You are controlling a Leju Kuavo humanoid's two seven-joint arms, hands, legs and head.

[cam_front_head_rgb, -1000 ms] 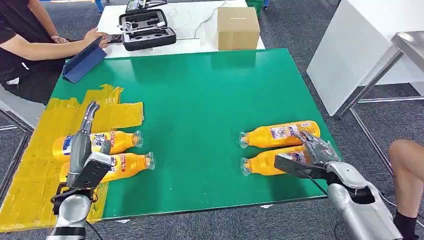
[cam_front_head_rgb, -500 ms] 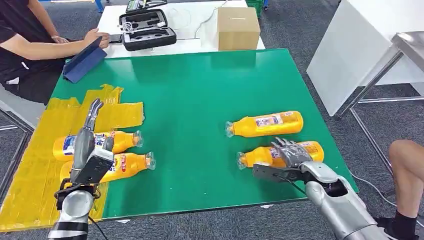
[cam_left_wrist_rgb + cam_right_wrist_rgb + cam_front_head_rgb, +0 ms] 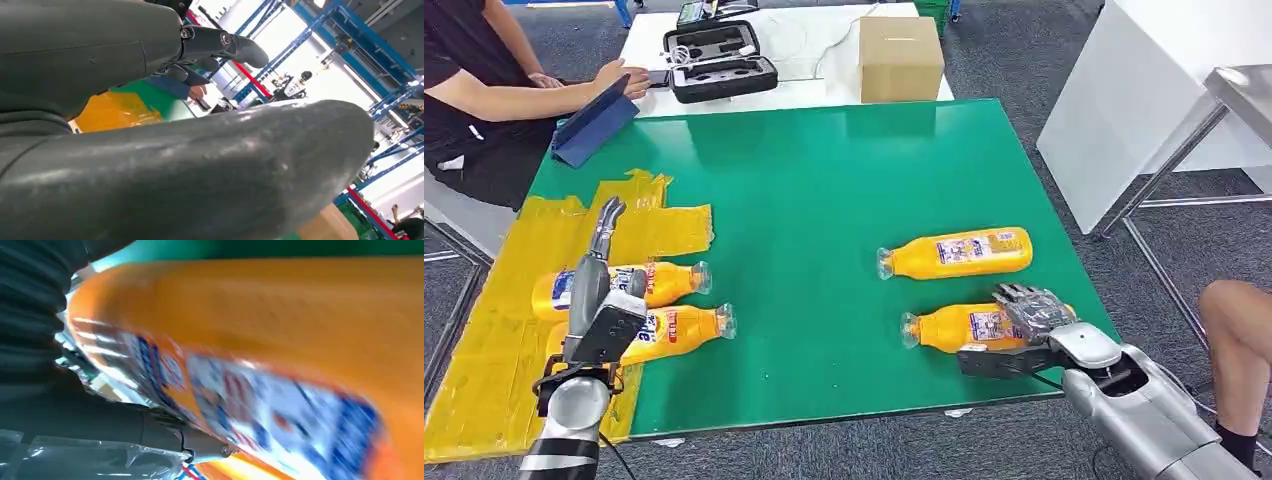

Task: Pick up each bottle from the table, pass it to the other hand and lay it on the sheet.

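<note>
over the last second the right hand (image 3: pixel 1024 322) has shifted along the near bottle (image 3: pixel 969 326) and now sits closed around its base end, dark fingers (image 3: pixel 1028 302) draped over the top and thumb below; the right wrist view shows the orange body and label pressed close against the palm. the far bottle (image 3: pixel 954 253) has also changed place, now lying further toward the middle of the surface (image 3: pixel 824 180) (it appears to have been nudged). judgement: the pick of the third bottle is starting, and the lift has not begun.

the near bottle lies flat on the green surface near its front edge, long axis running across the robot's view, cap toward the robot's left, base under the hand. the far bottle lies almost parallel, cap also left.

the left hand (image 3: pixel 602 300) hovers over two bottles (image 3: pixel 654 305) already on the yellow sheet (image 3: pixel 484 330), fingers extended, holding nothing.
</note>
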